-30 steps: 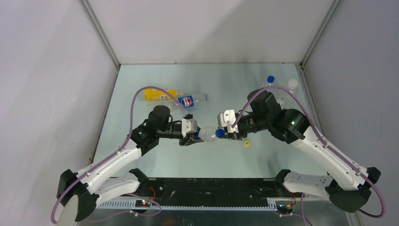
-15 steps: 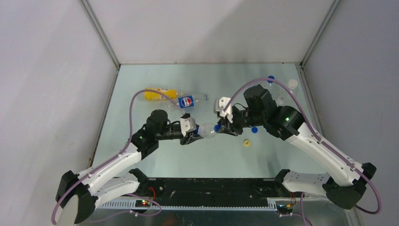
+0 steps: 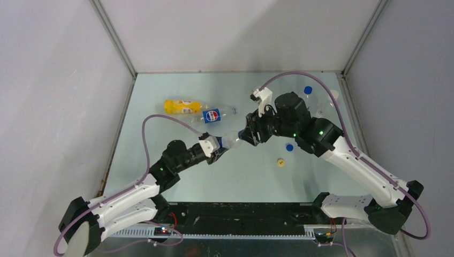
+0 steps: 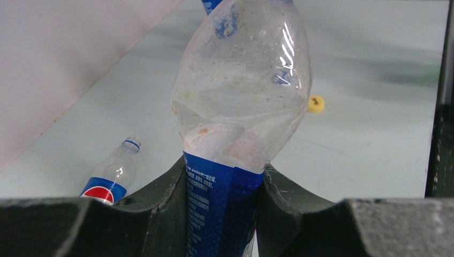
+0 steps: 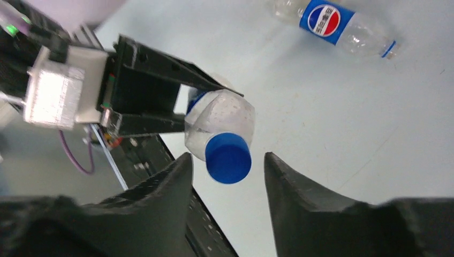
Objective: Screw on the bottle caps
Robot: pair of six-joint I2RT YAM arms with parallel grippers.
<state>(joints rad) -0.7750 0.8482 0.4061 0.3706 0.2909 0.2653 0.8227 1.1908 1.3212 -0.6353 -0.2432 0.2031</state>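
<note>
My left gripper (image 3: 217, 149) is shut on a clear bottle with a blue label (image 3: 230, 141) and holds it above the table, neck toward the right arm. In the left wrist view the jaws (image 4: 224, 167) pinch the label (image 4: 219, 209). A blue cap (image 5: 228, 158) sits on the bottle's neck. My right gripper (image 3: 249, 134) is open, its jaws on either side of that cap (image 5: 226, 156) with gaps on both sides. A loose blue cap (image 3: 289, 147) and a yellow cap (image 3: 280, 161) lie on the table. The yellow bottle (image 3: 182, 107) and a second Pepsi bottle (image 3: 217, 114) lie at the back left.
A clear bottle with a white cap (image 3: 333, 95) and a blue-capped thing (image 3: 307, 90) stand at the back right corner. The grey walls close in the table on three sides. The lying Pepsi bottle also shows in both wrist views (image 4: 115, 174) (image 5: 334, 24).
Both grippers and the held bottle have moved toward the back. The bottle now tilts up to the right. The right arm has swung away, uncovering the loose blue cap.
</note>
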